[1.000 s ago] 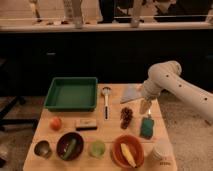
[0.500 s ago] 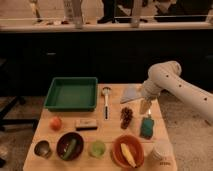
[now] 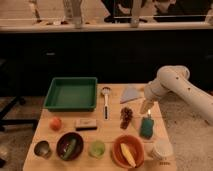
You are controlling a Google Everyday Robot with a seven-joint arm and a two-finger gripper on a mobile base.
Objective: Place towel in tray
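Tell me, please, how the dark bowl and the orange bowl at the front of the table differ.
The dark bowl is blackish and holds green food; the orange bowl holds yellow food. The dark bowl stands left of the green cup, the orange bowl right of it and looks wider. Both are round and upright. The gripper hangs behind the orange bowl, above a teal object.

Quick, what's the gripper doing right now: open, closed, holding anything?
Gripper: holding nothing; whether it is open or closed cannot be told. It hangs just above the teal object, a little to the right of the gray towel.
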